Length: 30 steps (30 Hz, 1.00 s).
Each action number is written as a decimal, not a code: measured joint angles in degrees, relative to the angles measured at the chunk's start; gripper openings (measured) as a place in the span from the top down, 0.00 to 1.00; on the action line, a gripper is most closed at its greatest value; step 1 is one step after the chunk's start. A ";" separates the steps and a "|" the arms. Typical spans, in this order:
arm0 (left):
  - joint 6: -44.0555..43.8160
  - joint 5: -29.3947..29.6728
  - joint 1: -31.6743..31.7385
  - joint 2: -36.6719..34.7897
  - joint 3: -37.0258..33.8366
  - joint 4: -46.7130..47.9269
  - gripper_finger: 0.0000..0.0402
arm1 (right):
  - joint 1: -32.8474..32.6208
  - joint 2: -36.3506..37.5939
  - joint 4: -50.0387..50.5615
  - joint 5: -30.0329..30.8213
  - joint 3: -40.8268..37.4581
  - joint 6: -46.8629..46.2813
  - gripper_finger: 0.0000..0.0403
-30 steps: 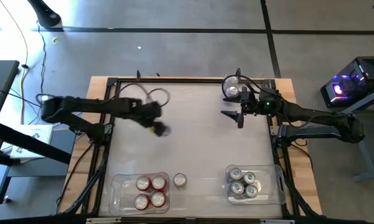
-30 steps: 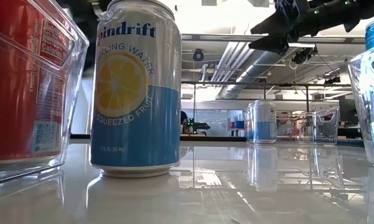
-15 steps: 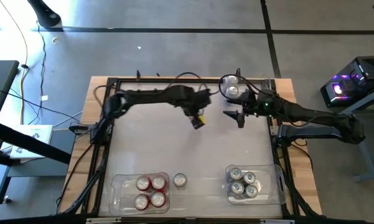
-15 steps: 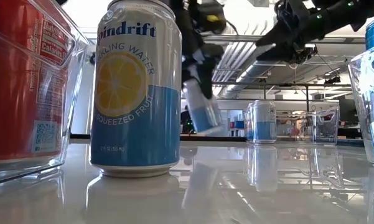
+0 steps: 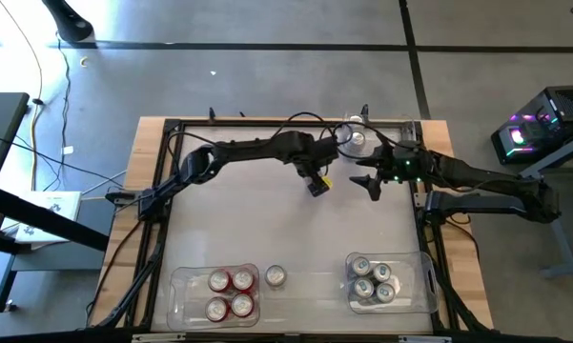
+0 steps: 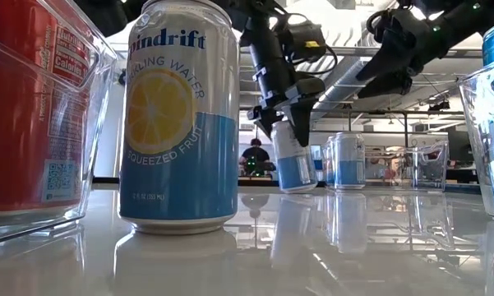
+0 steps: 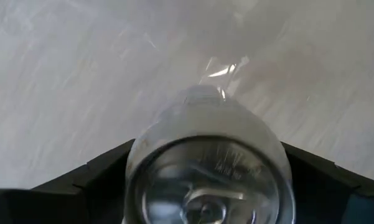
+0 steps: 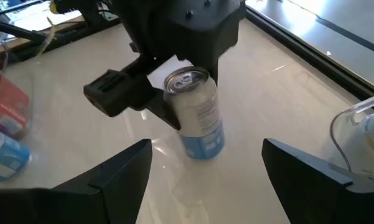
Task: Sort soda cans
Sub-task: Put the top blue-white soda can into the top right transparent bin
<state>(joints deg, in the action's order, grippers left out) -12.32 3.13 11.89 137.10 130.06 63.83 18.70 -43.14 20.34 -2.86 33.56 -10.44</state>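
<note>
While the left gripper [image 5: 317,183] gripped a tilted can [image 8: 198,118], bare table [image 5: 267,219] surrounded it.
The right gripper [image 5: 370,181] hovered near, jaws wide.

Overhead looks straight down on the counter [image 5: 267,210], the low camera looks level across it, wrist cameras ride close.

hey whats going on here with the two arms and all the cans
The robot is sorting soda cans into clear bins. The left gripper has a silver-and-blue can, tilted, at the table's far middle. The right gripper waits beside it with open jaws. Red cans and blue cans already fill two near bins.
</note>
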 joint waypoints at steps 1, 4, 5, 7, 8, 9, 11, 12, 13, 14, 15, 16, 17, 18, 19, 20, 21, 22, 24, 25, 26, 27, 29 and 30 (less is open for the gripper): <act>-0.28 -0.05 0.12 -0.13 0.00 -0.51 0.16 | 0.00 0.01 0.19 0.41 0.00 0.13 0.25; -0.69 -0.06 0.50 -0.38 0.02 -0.80 0.16 | 0.00 0.01 0.21 0.92 0.00 0.18 0.25; -0.88 -0.09 0.61 -0.39 0.02 -0.80 0.16 | 0.00 0.01 0.25 0.92 0.00 0.26 0.25; -0.91 -0.07 0.83 -0.39 0.02 -0.74 0.16 | 0.00 0.01 0.39 0.92 0.00 0.37 0.25; -0.91 -0.01 0.86 -0.37 0.02 -0.70 0.16 | 0.00 0.01 0.71 0.92 0.00 0.45 0.25; -0.82 -0.05 0.86 -0.37 0.02 -0.72 0.15 | 0.00 0.01 0.97 0.92 0.00 1.01 0.25; -0.28 -0.43 0.83 -0.78 -0.03 -0.40 0.15 | 0.00 -0.04 1.27 0.92 0.00 1.66 0.25; -0.04 -0.86 0.70 -0.94 -0.06 -0.10 0.15 | 0.00 -0.27 1.26 0.94 0.00 1.78 0.25; 0.00 -1.06 0.51 -1.18 -0.04 -0.14 0.15 | 0.00 -0.43 1.27 0.92 0.00 1.89 0.25; 0.01 -1.02 0.31 -1.66 -0.04 -0.05 0.15 | 0.00 -0.70 1.35 0.92 0.00 1.91 0.25; 0.22 -1.02 0.02 -2.05 -0.04 0.59 0.15 | -0.02 -1.05 1.26 0.92 0.00 1.91 0.25; 0.68 -0.97 -0.35 -2.32 -0.04 1.09 0.15 | -0.18 -1.50 1.24 0.92 0.00 1.92 0.25; 1.21 -0.96 -0.72 -2.83 -0.04 1.35 0.15 | -0.38 -2.15 1.24 1.08 0.00 2.20 0.25; 1.81 -0.89 -1.15 -3.17 -0.04 2.05 0.15 | -0.54 -2.76 1.24 1.14 0.00 2.91 0.25; 1.97 -0.69 -1.58 -3.45 -0.04 2.86 0.15 | -0.87 -3.52 1.08 1.15 0.00 3.66 0.25; 2.07 -0.20 -1.95 -3.98 -0.04 3.56 0.15 | -1.34 -4.31 0.12 1.16 0.00 4.27 0.25; 2.15 0.44 -2.38 -4.49 -0.04 4.35 0.15 | -1.68 -5.15 -0.96 1.26 0.00 4.70 0.25; 2.48 1.32 -2.75 -5.18 -0.04 5.38 0.15 | -2.05 -6.10 -2.05 1.26 0.00 5.16 0.25; 3.21 4.86 -3.67 -6.83 -0.04 7.44 0.15 | -3.09 -8.22 -5.96 1.22 0.00 5.78 0.25; 3.50 7.39 -4.11 -7.65 -0.04 8.48 0.15 | -3.61 -9.36 -8.00 1.27 0.00 6.48 0.25; 3.60 9.84 -4.49 -8.36 -0.02 9.74 0.15 | -4.09 -10.55 -10.49 1.21 0.00 7.27 0.25; 3.84 12.49 -4.84 -9.19 -0.05 11.38 0.15 | -4.57 -11.94 -13.10 1.22 0.00 8.16 0.25; 4.54 15.69 -5.09 -10.70 -1.41 13.38 0.15 | -5.37 -14.80 -18.00 1.19 0.00 9.43 0.25; 4.49 15.94 -4.94 -11.67 -2.84 13.72 0.15 | -5.56 -16.36 -20.50 1.18 0.00 9.46 0.25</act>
<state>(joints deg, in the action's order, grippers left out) -7.83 19.07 6.95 125.43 127.22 77.55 13.14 -59.51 -0.16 -1.68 33.56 -0.98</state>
